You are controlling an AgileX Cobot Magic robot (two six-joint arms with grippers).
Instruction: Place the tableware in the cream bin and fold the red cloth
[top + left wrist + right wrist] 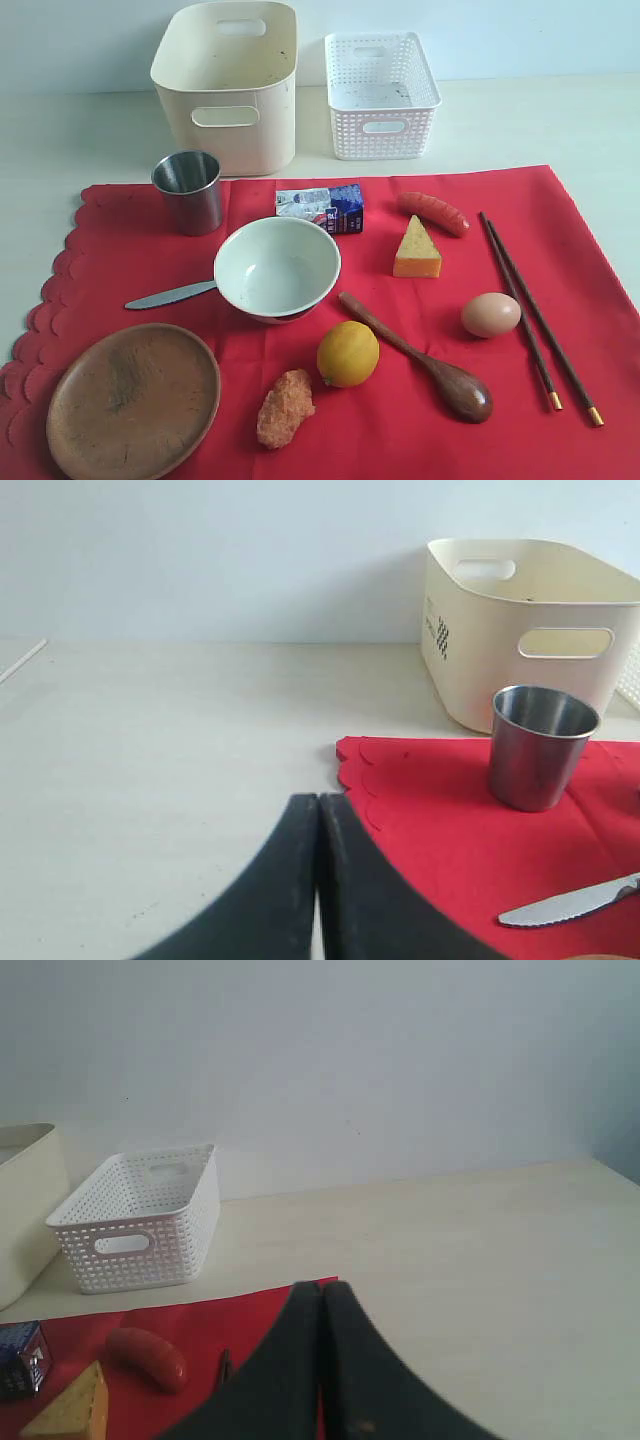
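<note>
The red cloth (400, 330) lies flat on the table with the tableware on it: steel cup (188, 191), white bowl (277, 268), butter knife (168, 295), wooden plate (133, 398), dark spoon (425, 362) and chopsticks (535, 315). The cream bin (229, 85) stands behind the cloth, empty. Neither arm shows in the exterior view. My left gripper (318, 800) is shut and empty, hovering at the cloth's scalloped edge (352, 770), short of the cup (538, 746) and the knife (570, 903). Held back on the near side, my right gripper (320, 1287) is shut on nothing.
A white lattice basket (380, 93) stands right of the bin. On the cloth lie a sausage (433, 212), cheese wedge (416, 250), egg (490, 315), lemon (348, 353), an orange food piece (285, 408) and a small blue-white carton (322, 208).
</note>
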